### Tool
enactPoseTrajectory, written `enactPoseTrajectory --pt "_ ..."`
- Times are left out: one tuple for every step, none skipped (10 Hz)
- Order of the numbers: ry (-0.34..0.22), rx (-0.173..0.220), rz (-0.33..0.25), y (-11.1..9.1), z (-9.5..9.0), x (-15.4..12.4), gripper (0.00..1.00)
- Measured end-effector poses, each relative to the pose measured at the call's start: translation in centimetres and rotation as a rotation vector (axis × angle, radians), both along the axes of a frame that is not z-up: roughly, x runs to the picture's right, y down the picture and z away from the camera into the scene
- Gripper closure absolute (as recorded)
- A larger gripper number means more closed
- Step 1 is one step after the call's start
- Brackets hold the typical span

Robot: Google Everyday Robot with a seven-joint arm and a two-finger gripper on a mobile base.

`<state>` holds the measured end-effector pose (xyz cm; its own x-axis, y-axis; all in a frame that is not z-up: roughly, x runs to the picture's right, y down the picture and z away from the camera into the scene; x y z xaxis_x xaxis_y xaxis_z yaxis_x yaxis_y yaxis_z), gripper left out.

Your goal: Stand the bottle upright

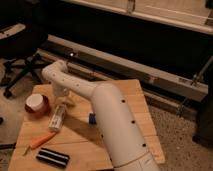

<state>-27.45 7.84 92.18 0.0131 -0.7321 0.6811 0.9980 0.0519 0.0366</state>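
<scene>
The bottle (57, 120) is slim and white with a pale label. It lies on its side on the wooden table (80, 145), left of centre, long axis running near to far. My white arm reaches from the lower right across the table. Its gripper (63, 101) hangs just above the bottle's far end, open, with nothing between its fingers. The arm's wrist hides the gripper's upper part.
A round red-and-white bowl (36, 104) stands just left of the bottle. An orange carrot-shaped item (42, 141) and a black oblong block (52, 158) lie near the front left. A small blue object (92, 118) sits by the arm. An office chair (20, 60) stands behind the table's left.
</scene>
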Motion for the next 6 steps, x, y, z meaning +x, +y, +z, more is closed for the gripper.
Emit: enactPoseTrajectory --pt "-0.010 0.003 0.002 0.02 0.07 -0.52 0.21" --pt "-0.018 0.005 0.001 -0.04 0.14 -0.89 0.21" --pt "-0.020 0.008 -0.002 -0.10 0.24 -1.05 0.21" --pt "-0.019 0.010 -0.007 -0.03 0.38 -1.15 0.21" --pt "-0.016 0.009 -0.011 0.08 0.50 -1.15 0.21" --pt "-0.005 0.002 -0.019 0.38 0.73 -0.88 0.21"
